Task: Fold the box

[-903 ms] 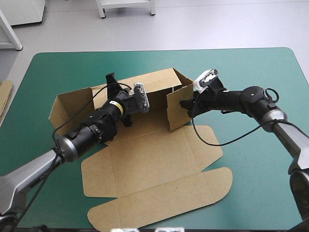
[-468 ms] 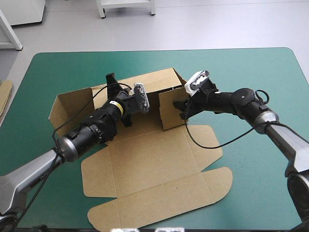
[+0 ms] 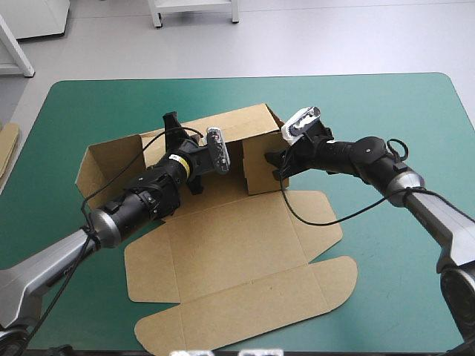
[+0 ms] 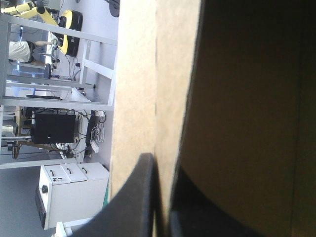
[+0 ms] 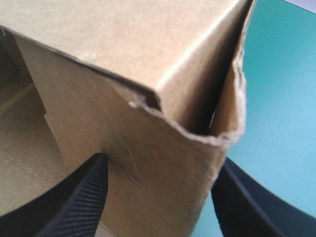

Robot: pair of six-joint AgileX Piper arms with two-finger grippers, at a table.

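The box (image 3: 223, 245) sits mid-counter (image 3: 386, 111) on the teal-green cover, with its lid and front flaps lying flat toward the near edge and its far wall and both end flaps raised. It is thin brown board, so probably light, stiff across each panel, willing to bend only at the scored creases, and easily crushed at the cut edges. The left gripper (image 3: 172, 124) pinches the top of the far wall, its black fingers nearly together on the sheet, while the right gripper (image 3: 276, 159) has its fingers spread either side of the right end flap's corner; holds close to a crease seem soundest.
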